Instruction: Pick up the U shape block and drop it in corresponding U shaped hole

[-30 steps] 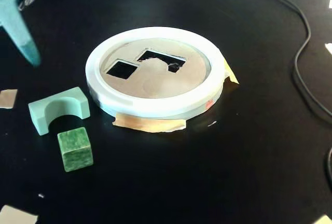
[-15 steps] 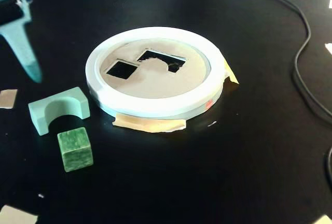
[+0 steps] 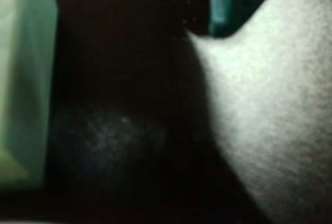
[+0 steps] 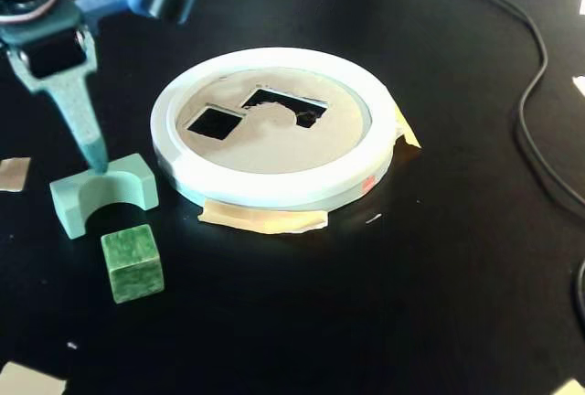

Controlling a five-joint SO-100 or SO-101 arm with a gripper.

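The pale green U shape block [image 4: 102, 192] lies on the black table, left of the white round disc [image 4: 274, 180], with its arch opening facing the front. The disc has a U shaped hole [image 4: 279, 102] and a square hole [image 4: 215, 122]. My gripper [image 4: 135, 80] is open wide. Its long pale finger [image 4: 80, 116] points down and its tip touches the top of the block. The blue camera mount is up and to the right. The wrist view is dark and blurred, with a pale green block face [image 3: 23, 79] at the left edge and a teal part [image 3: 228, 9] at the top.
A dark green cube [image 4: 133, 263] stands just in front of the U block. Tan tape [image 4: 265, 219] sticks out under the disc. A black cable [image 4: 535, 93] runs along the right side. Paper scraps [image 4: 14, 174] lie near the left edge.
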